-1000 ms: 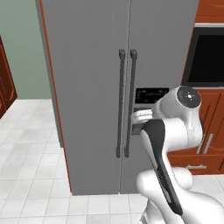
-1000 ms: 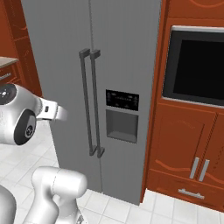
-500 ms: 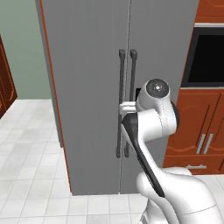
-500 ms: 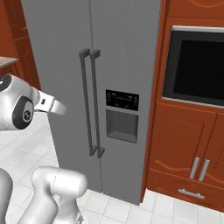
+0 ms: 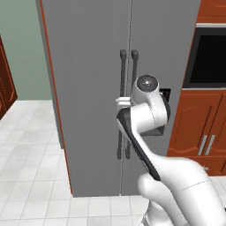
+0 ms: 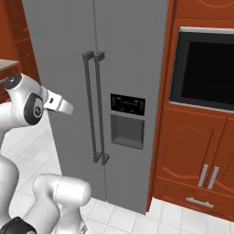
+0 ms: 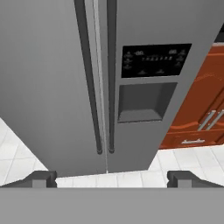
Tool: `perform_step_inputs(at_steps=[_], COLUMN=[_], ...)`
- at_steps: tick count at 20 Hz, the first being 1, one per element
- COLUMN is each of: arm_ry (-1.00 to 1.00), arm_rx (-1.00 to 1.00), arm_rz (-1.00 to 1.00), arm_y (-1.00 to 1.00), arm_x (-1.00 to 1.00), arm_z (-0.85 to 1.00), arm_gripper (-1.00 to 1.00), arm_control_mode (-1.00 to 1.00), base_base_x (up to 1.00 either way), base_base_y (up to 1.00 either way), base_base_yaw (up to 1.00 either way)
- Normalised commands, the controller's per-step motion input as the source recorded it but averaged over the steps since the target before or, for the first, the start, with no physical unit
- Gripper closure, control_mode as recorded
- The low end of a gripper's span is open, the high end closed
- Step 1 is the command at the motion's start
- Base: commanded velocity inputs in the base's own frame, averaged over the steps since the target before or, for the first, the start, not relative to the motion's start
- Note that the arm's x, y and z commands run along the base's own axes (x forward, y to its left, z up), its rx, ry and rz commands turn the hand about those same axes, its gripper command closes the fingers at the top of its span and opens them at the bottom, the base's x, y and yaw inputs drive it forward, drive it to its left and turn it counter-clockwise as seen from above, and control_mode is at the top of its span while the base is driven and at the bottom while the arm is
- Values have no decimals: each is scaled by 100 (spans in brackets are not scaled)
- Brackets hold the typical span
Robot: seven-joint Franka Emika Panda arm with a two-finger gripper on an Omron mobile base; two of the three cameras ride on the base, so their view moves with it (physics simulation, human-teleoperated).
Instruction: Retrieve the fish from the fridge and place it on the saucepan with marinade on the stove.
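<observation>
The fridge (image 5: 88, 88) stands tall and grey in front of me with both doors shut, its two dark vertical handles (image 6: 94, 109) meeting at the middle seam. A dispenser panel (image 7: 148, 94) sits on the right door. My gripper (image 7: 112, 178) is open, its dark fingertips (image 7: 43, 177) spread wide with nothing between them. It hangs a short way in front of the handles (image 7: 99, 83) at mid height, aimed at the doors. From the side the hand (image 6: 61, 105) points toward the left door. The fish, the saucepan with marinade and the stove are out of view.
A black wall oven (image 6: 205, 71) sits in reddish wood cabinets (image 6: 201, 169) right of the fridge. White floor tiles (image 5: 31, 145) spread to the left, below a green wall (image 5: 22, 53). More wood cabinetry (image 5: 4, 84) edges the far left.
The arm has swung left and forward, carrying the hand from in front of the dispenser to the door handles. The gripper has stayed open. The fridge doors have not moved.
</observation>
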Motion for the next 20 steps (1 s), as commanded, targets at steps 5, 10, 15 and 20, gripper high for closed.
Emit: perform_step_inputs(at_steps=[5,10,15,20], arm_ry=[0,0,0,0], arm_rx=[0,0,0,0], arm_rz=[0,0,0,0], arm_y=[0,0,0,0], arm_x=[56,49,43,40], arm_z=[-23,-23,-13,-4], arm_gripper=[-100,-100,-100,-100], arm_control_mode=[-100,-100,-100,-100], base_base_x=[0,0,0,0], base_base_y=[0,0,0,0], base_base_yaw=[0,0,0,0])
